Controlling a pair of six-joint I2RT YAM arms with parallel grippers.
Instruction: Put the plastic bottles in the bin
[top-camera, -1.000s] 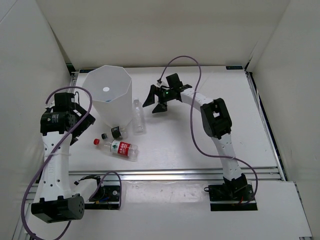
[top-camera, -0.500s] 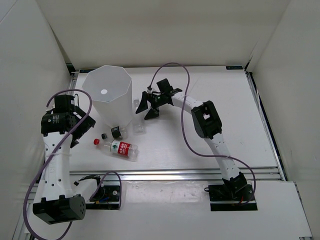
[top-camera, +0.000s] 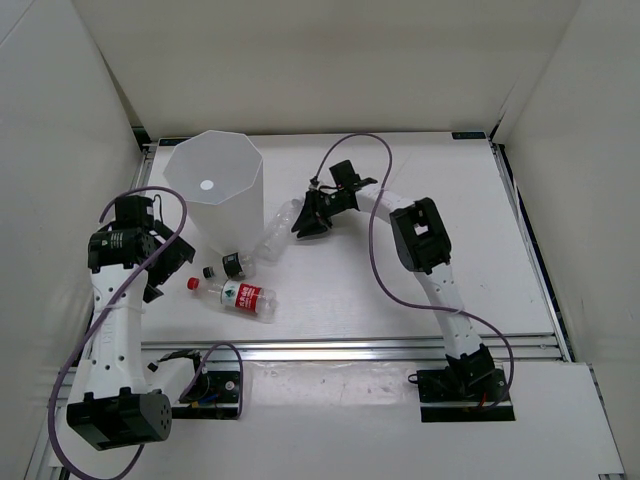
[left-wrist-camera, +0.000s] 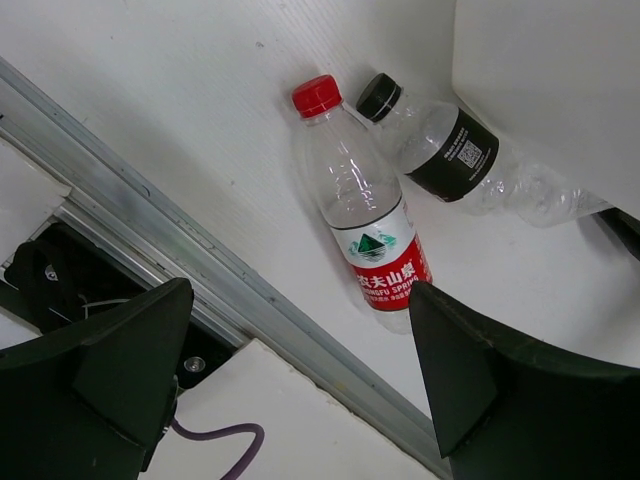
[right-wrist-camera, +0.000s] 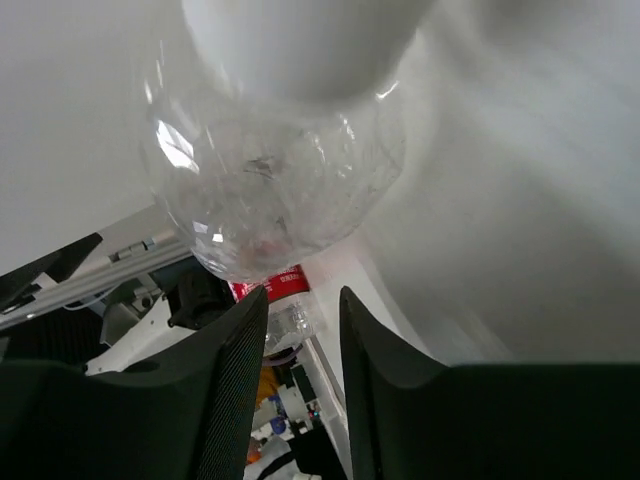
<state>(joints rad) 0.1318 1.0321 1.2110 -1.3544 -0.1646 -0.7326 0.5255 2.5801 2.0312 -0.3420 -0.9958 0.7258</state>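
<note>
The tall white bin (top-camera: 213, 190) stands at the back left; its wall (left-wrist-camera: 540, 80) also shows in the left wrist view. A clear bottle (top-camera: 277, 233) lies slanted beside it, and my right gripper (top-camera: 306, 217) is partly open by its upper end. In the right wrist view the clear bottle (right-wrist-camera: 270, 190) bulges just past the right gripper (right-wrist-camera: 300, 300). The red-capped bottle (top-camera: 245, 296) (left-wrist-camera: 365, 225) and the short black-capped bottle (top-camera: 228, 266) (left-wrist-camera: 440, 150) lie on the table in front of the bin. My left gripper (top-camera: 160, 262) (left-wrist-camera: 300, 400) hangs open above the table's front edge, left of the red-capped bottle.
An aluminium rail (top-camera: 350, 350) (left-wrist-camera: 150, 190) runs along the table's front edge. A small circuit board (top-camera: 205, 385) with a purple cable sits at the left arm's base. White walls close in the left, back and right sides.
The right gripper went from wide open to partly open at the clear bottle's upper end, and that end swung right so the bottle now lies slanted. The left arm dropped slightly nearer.
</note>
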